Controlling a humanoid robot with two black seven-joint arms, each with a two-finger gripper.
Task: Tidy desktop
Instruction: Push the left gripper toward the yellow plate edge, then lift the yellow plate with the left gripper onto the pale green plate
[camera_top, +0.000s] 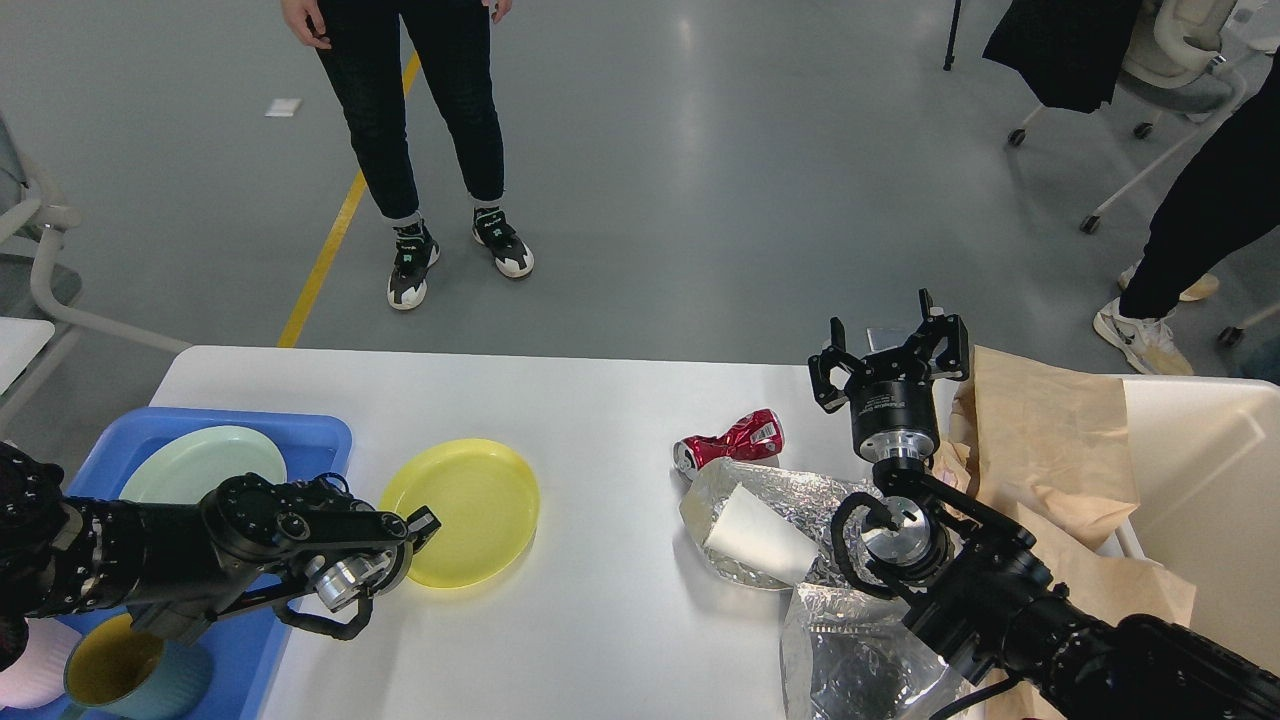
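Desktop (600, 400) spans the lower half of the head view, white and matte. Left gripper (424, 524) sits at the near-left rim of the yellow plate (465, 510); finger separation cannot be determined (seen dark and end-on). Right gripper (893, 345) is raised above the desktop's far right edge, fingers spread apart, grasping nothing. Crushed red can (730, 438) lies on its side near centre, touching the crumpled silver foil bag (760, 525). Blue tray (300, 430) at left holds a pale green plate (200, 462). Brown paper (1040, 440) lies along the left side of the cream bin (1210, 480) at right.
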